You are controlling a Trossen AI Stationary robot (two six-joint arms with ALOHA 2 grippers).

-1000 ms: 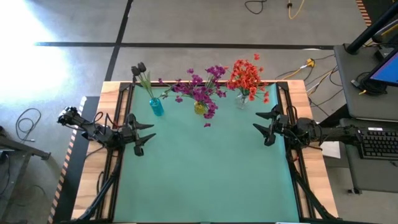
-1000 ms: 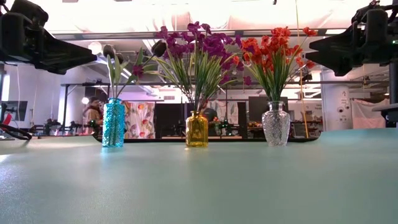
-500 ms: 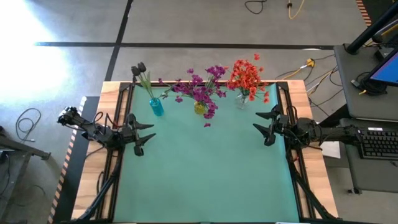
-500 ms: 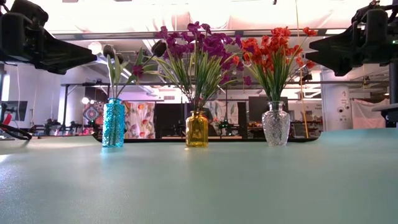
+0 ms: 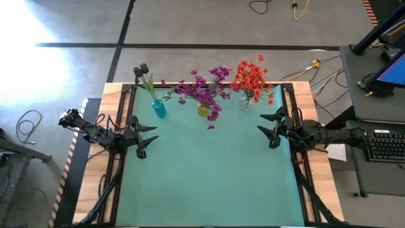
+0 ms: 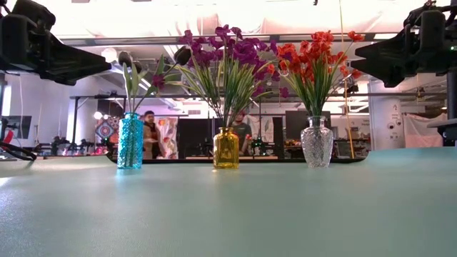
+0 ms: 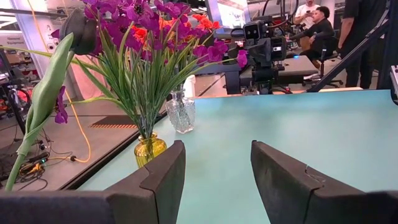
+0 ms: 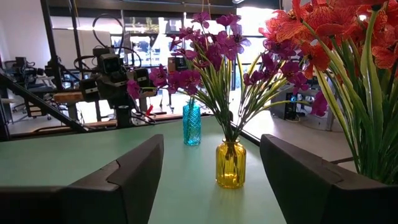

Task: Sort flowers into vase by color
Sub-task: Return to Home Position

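Note:
Three vases stand along the table's far edge. A blue vase (image 5: 159, 109) holds dark-budded flowers (image 5: 141, 69) by their stems. A yellow vase (image 6: 226, 148) holds purple-magenta flowers (image 5: 204, 93). A clear glass vase (image 6: 317, 143) holds orange-red flowers (image 5: 251, 78). My left gripper (image 5: 148, 136) hovers open above the mat's left edge, near the blue vase. My right gripper (image 5: 267, 126) hovers open above the mat's right edge, near the clear vase. Both are empty.
A teal mat (image 5: 212, 177) covers the table; its middle and near part are bare. Black rails (image 5: 120, 164) run along both sides of the mat. One purple blossom (image 5: 211, 126) shows just in front of the yellow vase. People (image 6: 149, 132) show in the room beyond.

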